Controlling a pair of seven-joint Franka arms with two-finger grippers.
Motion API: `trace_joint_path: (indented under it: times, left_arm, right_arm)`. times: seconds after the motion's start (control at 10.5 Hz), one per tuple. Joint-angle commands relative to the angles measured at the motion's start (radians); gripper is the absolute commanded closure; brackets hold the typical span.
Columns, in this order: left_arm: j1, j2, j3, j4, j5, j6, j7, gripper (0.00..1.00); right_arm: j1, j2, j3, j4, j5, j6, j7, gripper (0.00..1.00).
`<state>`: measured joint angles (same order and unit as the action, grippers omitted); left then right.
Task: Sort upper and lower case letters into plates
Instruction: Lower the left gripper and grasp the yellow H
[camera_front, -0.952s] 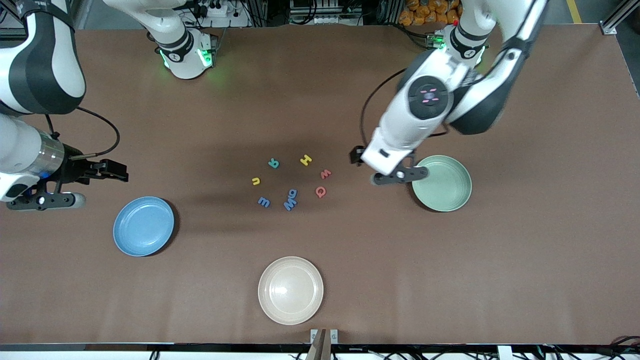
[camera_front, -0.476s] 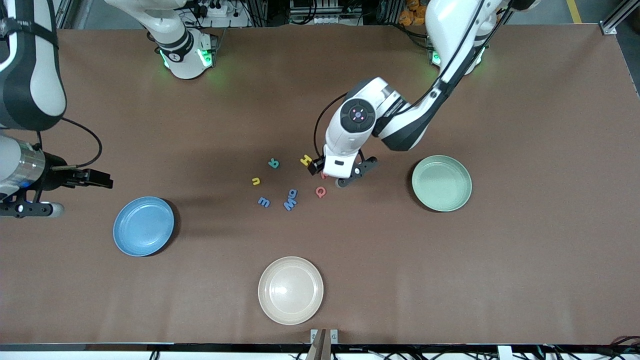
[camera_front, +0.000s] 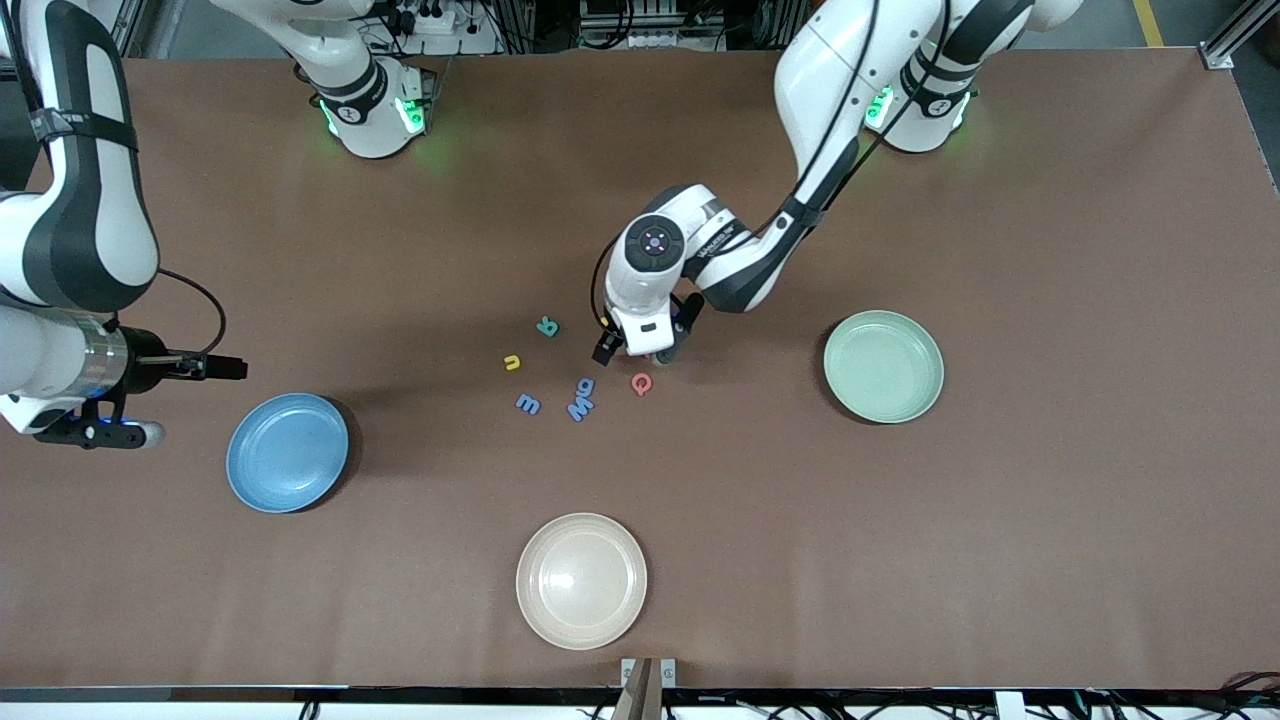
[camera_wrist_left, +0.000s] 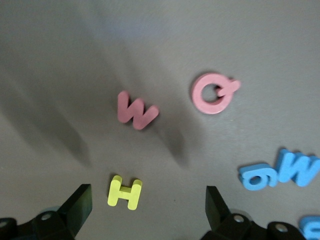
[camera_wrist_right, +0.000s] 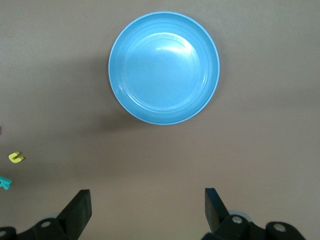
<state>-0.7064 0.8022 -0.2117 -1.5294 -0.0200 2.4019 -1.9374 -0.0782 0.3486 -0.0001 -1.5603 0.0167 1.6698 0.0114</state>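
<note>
Left gripper (camera_front: 637, 352) over the letters, fingers apart, empty
Front: right gripper (camera_front: 232, 369) waits spread near blue plate (camera_front: 287, 452); green plate (camera_front: 884, 365) toward left arm's end. Left wrist: H (camera_wrist_left: 125, 192) between fingers, w (camera_wrist_left: 135, 110) and Q (camera_wrist_left: 213, 93) on surface (camera_wrist_left: 60, 60). Right wrist: blue plate empty

A robotics lab: two arms bolted to a brown table (camera_front: 1050, 500), cables (camera_front: 440, 20) strewn.

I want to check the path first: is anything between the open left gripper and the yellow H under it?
Nothing visible: the left gripper hangs open over the yellow H, with only bare table between its fingers.
</note>
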Motion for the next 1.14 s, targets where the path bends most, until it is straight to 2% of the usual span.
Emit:
trace_joint_path:
  times: [0.0, 0.38, 0.67, 0.86, 1.05]
  left_arm:
    - [-0.042, 0.061, 0.026, 0.074, -0.002, -0.001, -0.049, 0.00]
    - [-0.061, 0.081, 0.034, 0.074, 0.014, -0.001, -0.022, 0.00]
    - [-0.061, 0.091, 0.034, 0.072, 0.022, -0.001, -0.018, 0.02]
    - [-0.061, 0.101, 0.034, 0.074, 0.020, -0.001, -0.018, 0.40]
    - [-0.059, 0.101, 0.032, 0.074, 0.017, -0.003, 0.006, 0.71]
  right_arm:
    - [-0.021, -0.023, 0.003, 0.006, 0.006, 0.017, 0.016, 0.00]
    - [-0.087, -0.027, 0.002, 0.008, 0.000, 0.022, 0.027, 0.00]
    - [-0.069, -0.019, 0.005, 0.003, 0.006, 0.036, 0.128, 0.00]
    - [-0.016, -0.005, 0.005, 0.003, 0.014, 0.063, 0.221, 0.00]
    - [0.052, 0.021, 0.005, 0.005, 0.017, 0.120, 0.390, 0.00]
